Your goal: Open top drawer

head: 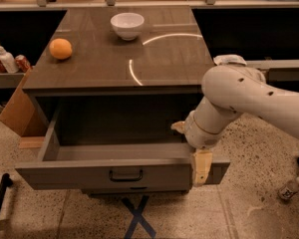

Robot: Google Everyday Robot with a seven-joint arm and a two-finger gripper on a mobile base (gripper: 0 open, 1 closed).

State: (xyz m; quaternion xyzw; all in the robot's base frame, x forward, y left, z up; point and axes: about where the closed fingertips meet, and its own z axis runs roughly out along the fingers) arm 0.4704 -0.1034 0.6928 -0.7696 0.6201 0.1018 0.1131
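The grey-brown wooden table point(164, 59) fills the middle of the view. Its top drawer point(65, 177), grey-brown with a long flat front and a small dark handle point(125, 175), stands pulled well out beneath the tabletop. The white robot arm point(249, 96) reaches in from the right. Its beige claw point(198, 158) sits at the right end of the drawer front, over its top edge; it is spread open. A white round bowl point(127, 25) and an orange fruit point(61, 49) rest on the table, well apart.
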